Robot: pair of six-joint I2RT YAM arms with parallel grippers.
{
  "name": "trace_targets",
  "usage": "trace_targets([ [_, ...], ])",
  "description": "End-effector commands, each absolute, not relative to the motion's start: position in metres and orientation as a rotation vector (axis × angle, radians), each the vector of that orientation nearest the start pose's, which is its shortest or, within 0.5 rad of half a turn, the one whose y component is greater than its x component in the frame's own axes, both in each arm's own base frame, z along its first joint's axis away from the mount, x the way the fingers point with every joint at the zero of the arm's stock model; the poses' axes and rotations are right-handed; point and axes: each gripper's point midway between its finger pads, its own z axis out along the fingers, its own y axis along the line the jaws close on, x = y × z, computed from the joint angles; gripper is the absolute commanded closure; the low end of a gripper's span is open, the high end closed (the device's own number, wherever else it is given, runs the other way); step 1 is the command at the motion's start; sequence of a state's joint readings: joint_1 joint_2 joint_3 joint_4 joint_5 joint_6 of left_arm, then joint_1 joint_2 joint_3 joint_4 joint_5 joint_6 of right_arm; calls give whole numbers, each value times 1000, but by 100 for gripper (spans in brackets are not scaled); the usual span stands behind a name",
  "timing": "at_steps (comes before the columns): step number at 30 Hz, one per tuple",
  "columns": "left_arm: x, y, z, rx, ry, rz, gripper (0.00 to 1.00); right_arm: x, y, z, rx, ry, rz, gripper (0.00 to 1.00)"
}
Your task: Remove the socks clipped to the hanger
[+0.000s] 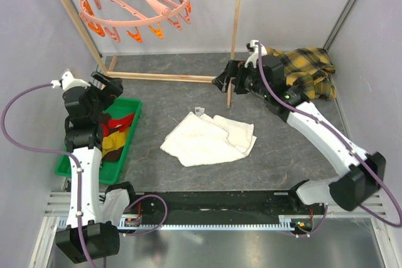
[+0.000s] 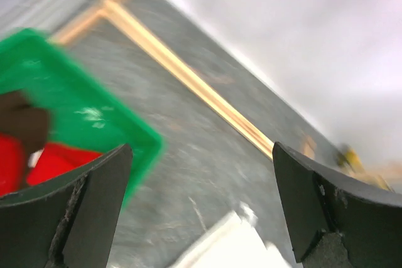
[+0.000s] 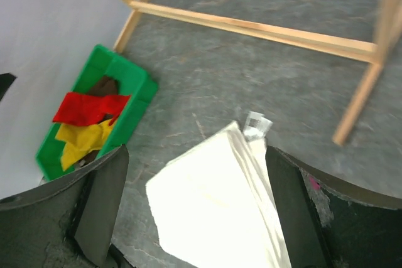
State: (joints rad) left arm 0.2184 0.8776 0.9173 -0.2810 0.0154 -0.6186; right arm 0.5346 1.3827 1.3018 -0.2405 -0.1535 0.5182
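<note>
Left tool [image 1: 108, 86]: fingers wide apart with nothing between them, poised over the far end of the green tray [image 1: 129, 145] at the left side of the counter [image 1: 188, 98].
Right tool [image 1: 223, 83]: fingers likewise spread and empty, hovering beside the right upright of the wooden frame [image 1: 237, 23].
Socks [image 1: 116, 127]: red, mustard yellow and dark brown, heaped together in the green tray directly beneath the left tool; far off to the left of the right tool in its wrist view.
Hanger [image 1: 135, 4]: the salmon-pink ring hangs from the wooden frame, tilted, above and beyond the left tool, its pink and orange clips dangling.
White towel [image 1: 207, 139]: crumpled on the counter between the two tools, below the right tool's fingers in its wrist view.
Plaid shirt [image 1: 311, 70]: bunched in the far right corner, behind the right tool's wrist.
</note>
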Motion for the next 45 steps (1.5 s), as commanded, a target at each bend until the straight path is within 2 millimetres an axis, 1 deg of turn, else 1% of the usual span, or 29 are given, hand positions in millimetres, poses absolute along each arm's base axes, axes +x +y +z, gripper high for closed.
trace_targets([
  [1,310,-41,339,-322,1681,-649,1,331,211,287,56,2060,635,2],
  [2,303,-60,343,-243,1679,-727,1,323,202,285,67,2058,618,2],
  [3,300,-72,346,-183,1657,-769,1,318,199,284,69,2061,611,2],
  [4,292,-93,347,-112,1660,-833,1,312,193,281,80,2080,594,2],
  [5,287,-102,349,-76,1652,-854,1,306,190,284,93,2073,600,2],
  [6,285,-105,348,-63,1653,-861,1,303,187,285,96,2076,603,2],
  [7,275,-126,348,9,1653,-915,1,297,186,282,91,2094,600,2],
  [8,267,-135,350,62,1638,-940,1,291,182,286,93,2084,606,2],
  [9,264,-141,343,98,1642,-954,1,288,180,286,95,2083,603,2],
  [10,258,-151,347,153,1610,-981,1,285,177,285,98,2085,597,2],
  [11,251,-158,346,197,1605,-1010,1,281,174,288,99,2070,599,2],
  [13,239,-171,341,278,1602,-1063,1,277,168,292,94,2053,580,2],
  [14,236,-174,346,315,1571,-1072,1,275,165,296,90,2039,580,2],
  [15,232,-178,341,344,1572,-1083,1,275,163,298,92,2031,572,2],
  [18,226,-181,335,397,1570,-1091,1,273,158,309,92,1997,560,2],
  [19,222,-183,334,424,1569,-1105,1,272,157,313,83,1986,558,2],
  [20,219,-183,334,434,1568,-1109,1,271,156,320,75,1970,563,2],
  [23,211,-183,341,448,1546,-1113,1,267,159,334,35,1938,590,2],
  [25,205,-181,349,461,1516,-1101,1,264,163,341,-13,1925,612,2],
  [30,203,-177,357,451,1483,-1061,1,258,167,358,-47,1873,659,2],
  [31,203,-176,358,449,1480,-1055,1,257,168,358,-62,1870,664,2],
  [35,203,-176,361,444,1474,-1052,1,254,167,368,-68,1838,678,2],
  [39,202,-176,363,451,1467,-1050,1,250,162,375,-53,1809,676,2],
  [42,203,-176,365,451,1465,-1047,1,250,156,378,-34,1790,656,2],
  [45,205,-176,366,452,1468,-1049,1,250,155,376,-33,1787,650,2],
])
